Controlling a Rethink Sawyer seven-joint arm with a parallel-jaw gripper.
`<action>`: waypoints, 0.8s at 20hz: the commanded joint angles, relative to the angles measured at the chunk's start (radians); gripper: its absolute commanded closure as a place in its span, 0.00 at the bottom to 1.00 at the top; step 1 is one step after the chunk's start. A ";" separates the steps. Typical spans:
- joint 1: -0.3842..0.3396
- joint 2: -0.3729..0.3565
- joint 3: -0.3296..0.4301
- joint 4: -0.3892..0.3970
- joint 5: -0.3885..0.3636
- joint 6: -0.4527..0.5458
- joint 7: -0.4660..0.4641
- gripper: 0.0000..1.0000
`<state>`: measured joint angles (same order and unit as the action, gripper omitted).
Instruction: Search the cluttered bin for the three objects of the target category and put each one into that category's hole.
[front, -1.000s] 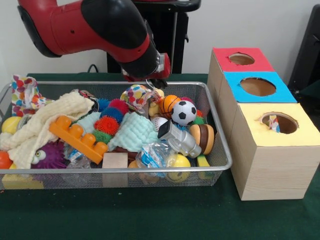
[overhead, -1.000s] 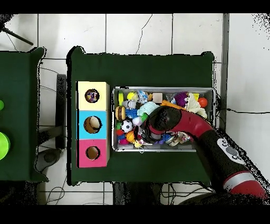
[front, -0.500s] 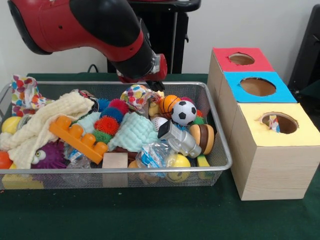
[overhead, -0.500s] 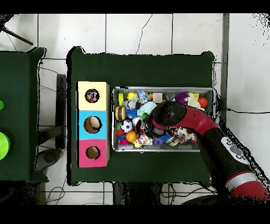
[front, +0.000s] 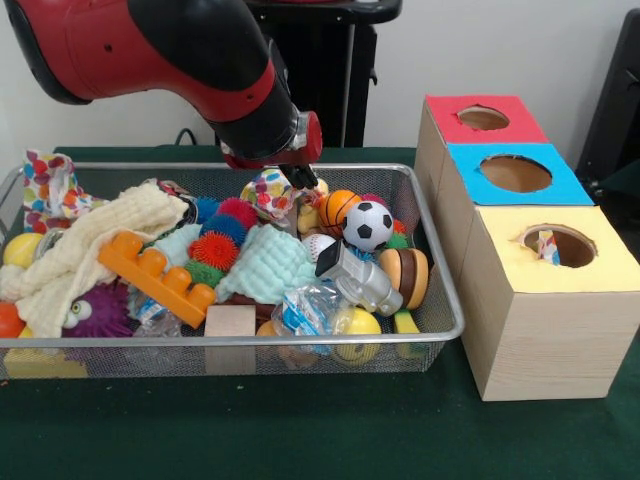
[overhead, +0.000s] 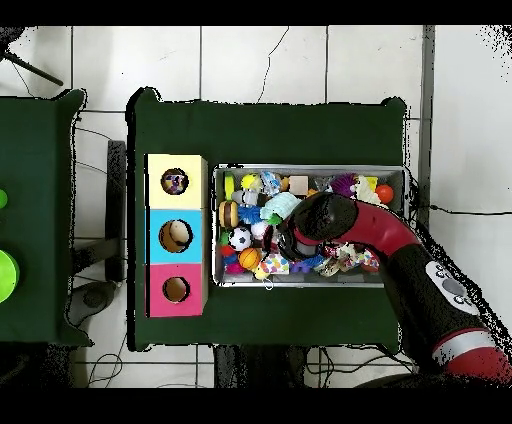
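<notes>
- My gripper hangs low over the wire bin, close to its back edge and a bit toward the side where the boxes are.
- I cannot tell if my gripper is open or closed; my big red arm hides most of it, and it is too small to see from above.
- Right under my tip, a little to the side away from the boxes, is a spotty cloth bundle. I think this is the thing I am after (something spotty also peeks out of the yellow box's hole).
- It looks like a round lump with no long side, so I think I can go straight down without turning.
- Another spotty cloth sits in the back corner farthest from the boxes.
- The basketball and the black-and-white ball sit just beside the bundle on the box side. They could roll or get pinched too.
- The bundle lies on top of soft, bumpy toys, so it may sink when I press.
- There is open room above the bin, and the yellow box is the one at the front end of the row.
</notes>
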<state>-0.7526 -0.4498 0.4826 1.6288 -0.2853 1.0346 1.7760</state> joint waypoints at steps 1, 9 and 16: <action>0.014 -0.002 0.024 -0.100 -0.001 0.079 -0.073 1.00; -0.002 0.053 0.011 -0.097 0.062 0.134 -0.036 1.00; -0.005 0.063 0.007 -0.100 0.094 0.125 -0.005 0.00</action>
<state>-0.7525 -0.4322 0.4826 1.5909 -0.2342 1.0839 1.7760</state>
